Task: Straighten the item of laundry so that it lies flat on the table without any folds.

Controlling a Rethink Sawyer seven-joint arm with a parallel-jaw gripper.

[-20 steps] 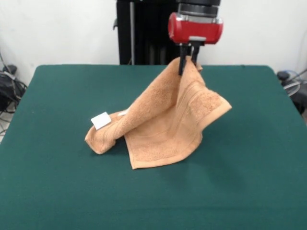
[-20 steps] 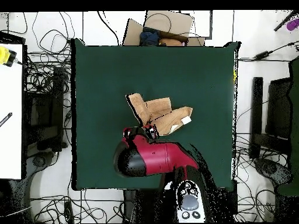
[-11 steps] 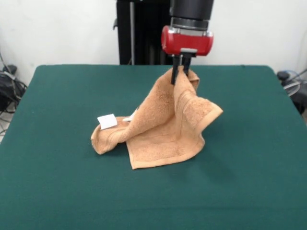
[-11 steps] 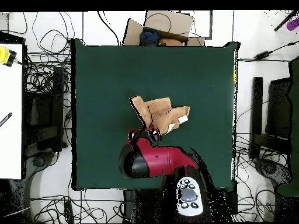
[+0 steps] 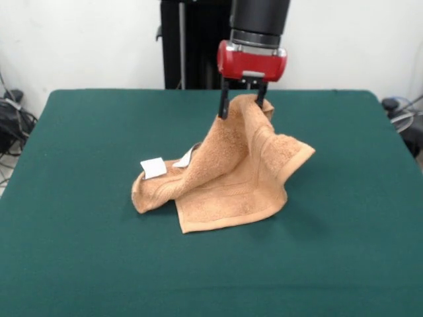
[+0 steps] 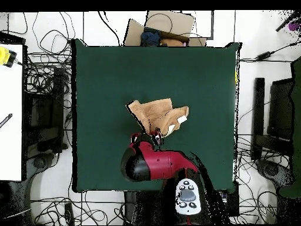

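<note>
**Towel peaked under the parted gripper, lower edge on the table**

Towel (image 5: 231,175), tan-orange terry, stands in a tent shape near the middle of the dark green table (image 5: 79,264). Its top corner rises to a peak just under the red wrist housing of the arm (image 5: 252,61). The gripper (image 5: 242,105) sits at that peak with its two black fingers (image 5: 223,105) spread apart, one on each side of the raised corner. The fingers look parted rather than pressed onto the cloth, and the fabric between them bulges up loosely; the finger on the right of the picture touches the terry.

From the peak the cloth falls in a broad sloping sheet toward the camera in the front view. A woven border band runs along its lower edge, which lies on the table. One corner juts out to the right of the picture, lifted off the surface. On the left the cloth is rolled under into a thick fold, and a white label (image 5: 153,167) stands up from that fold, with a white loop (image 5: 184,158) just beside it.

In the overhead view the towel (image 6: 157,113) appears as a crumpled patch near the table's centre, with the red and black arm (image 6: 154,165) reaching over its near edge.
</note>
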